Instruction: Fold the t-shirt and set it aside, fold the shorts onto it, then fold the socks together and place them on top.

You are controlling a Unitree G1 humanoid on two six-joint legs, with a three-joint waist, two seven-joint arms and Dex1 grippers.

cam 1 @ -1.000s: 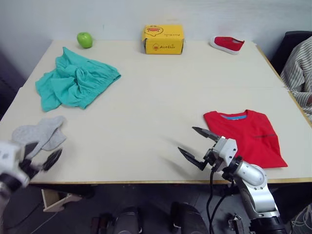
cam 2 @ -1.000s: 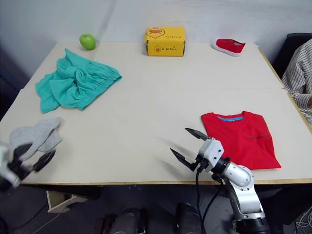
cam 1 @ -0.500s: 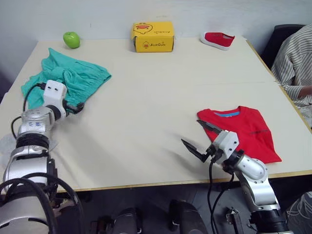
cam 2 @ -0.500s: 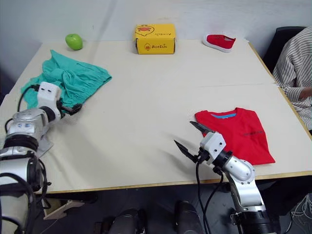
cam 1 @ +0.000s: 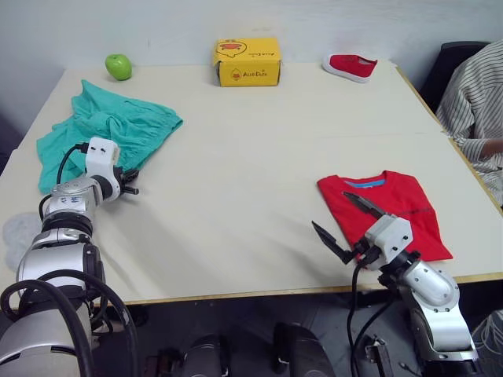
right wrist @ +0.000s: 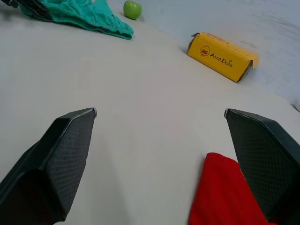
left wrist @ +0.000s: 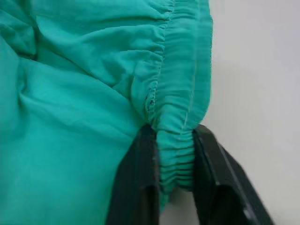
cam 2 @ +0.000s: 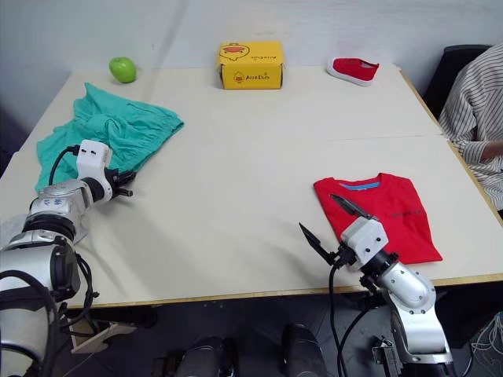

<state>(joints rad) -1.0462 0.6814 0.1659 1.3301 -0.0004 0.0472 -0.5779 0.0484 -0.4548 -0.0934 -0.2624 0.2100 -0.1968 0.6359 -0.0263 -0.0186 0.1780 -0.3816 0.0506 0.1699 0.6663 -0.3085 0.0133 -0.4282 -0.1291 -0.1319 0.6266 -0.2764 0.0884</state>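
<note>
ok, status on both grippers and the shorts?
Left gripper shut on the shorts at the waistband edge. Right gripper open, empty, by the folded t-shirt. Nothing lying between shorts and t-shirt.

t-shirt [cam 1: 388, 209]: bright red, blue inner collar band, folded into a flat rectangle, lying near the table's right front edge.
shorts [cam 1: 107, 129]: teal-green, rumpled heap at the table's left rear; gathered waistband edge pinched by the left pincer [left wrist: 176, 161].
socks [cam 1: 17, 236]: pale grey patch at the table's left edge, mostly hidden.
</note>
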